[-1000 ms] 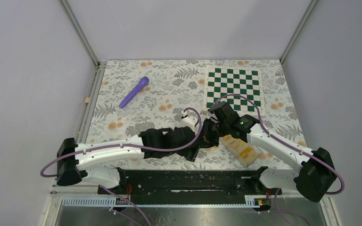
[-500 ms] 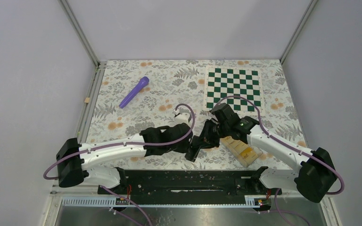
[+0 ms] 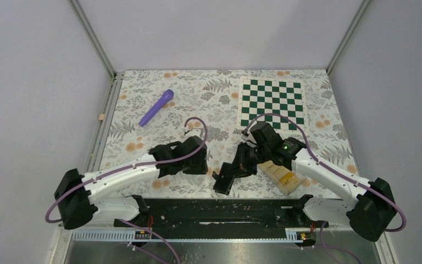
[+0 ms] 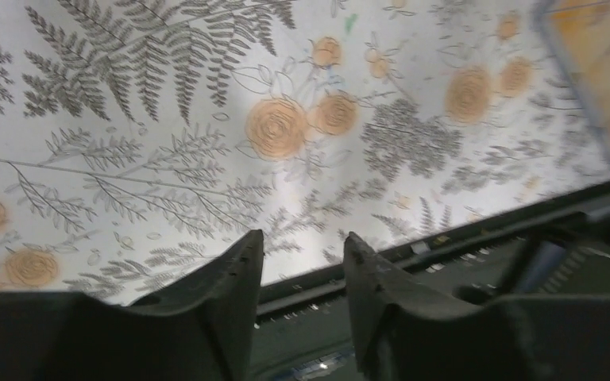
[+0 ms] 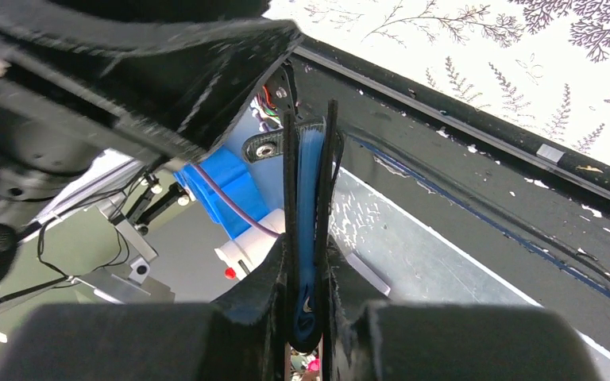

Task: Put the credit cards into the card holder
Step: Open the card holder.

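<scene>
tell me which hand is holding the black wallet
The right hand, clamped on the black wallet. The left hand is empty, hovering open over the floral tablecloth.

Card holder [image 3: 223,177] (black, blue-lined) tilted; yellow credit cards [image 3: 282,175] beside.

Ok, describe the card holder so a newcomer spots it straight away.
From the green chessboard, come toward the arms to the right gripper. The card holder hangs pinched in it: black, with blue lining, unlike the clear box beside it.
</scene>
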Controlling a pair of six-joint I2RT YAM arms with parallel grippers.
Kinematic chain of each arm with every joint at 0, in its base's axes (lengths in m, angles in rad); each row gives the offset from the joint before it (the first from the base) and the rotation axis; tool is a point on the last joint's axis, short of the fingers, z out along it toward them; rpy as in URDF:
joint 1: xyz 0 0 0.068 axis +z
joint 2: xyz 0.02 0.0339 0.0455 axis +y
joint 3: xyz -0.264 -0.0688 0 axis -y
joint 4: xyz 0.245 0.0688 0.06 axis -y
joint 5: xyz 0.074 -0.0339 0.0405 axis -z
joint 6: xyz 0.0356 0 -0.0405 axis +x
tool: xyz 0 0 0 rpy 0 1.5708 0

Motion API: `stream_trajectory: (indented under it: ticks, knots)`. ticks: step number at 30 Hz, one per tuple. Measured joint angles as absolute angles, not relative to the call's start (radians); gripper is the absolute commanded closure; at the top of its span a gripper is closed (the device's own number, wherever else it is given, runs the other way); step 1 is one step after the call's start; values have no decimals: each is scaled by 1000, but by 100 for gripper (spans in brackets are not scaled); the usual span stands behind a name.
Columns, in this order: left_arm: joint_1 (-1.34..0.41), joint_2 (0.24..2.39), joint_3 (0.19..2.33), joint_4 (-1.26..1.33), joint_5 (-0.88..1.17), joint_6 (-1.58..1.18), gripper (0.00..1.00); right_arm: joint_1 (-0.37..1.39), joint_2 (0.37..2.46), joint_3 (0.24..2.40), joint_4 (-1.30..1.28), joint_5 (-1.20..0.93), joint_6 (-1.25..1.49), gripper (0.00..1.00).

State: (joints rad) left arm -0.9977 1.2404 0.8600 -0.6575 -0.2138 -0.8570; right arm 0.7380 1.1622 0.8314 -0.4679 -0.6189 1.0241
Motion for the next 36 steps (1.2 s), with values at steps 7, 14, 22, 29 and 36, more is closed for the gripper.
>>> stream_trajectory:
  ticks: [7,14,22,29,36]
  knots:
    - [-929,1048,860,-651,-63,-837,30,738,1177,831,-489,-619,979,100]
    - [-918,1019,860,-575,143,-823,36,738,1197,833,-489,-619,961,100]
    - [-918,1088,819,-504,260,-818,54,738,1197,833,-489,-619,961,100]
    - [-918,1155,804,-468,293,-815,60,738,1197,835,-489,-620,961,100]
    - [-918,1191,804,-453,300,-802,83,738,1197,835,-490,-620,961,100]
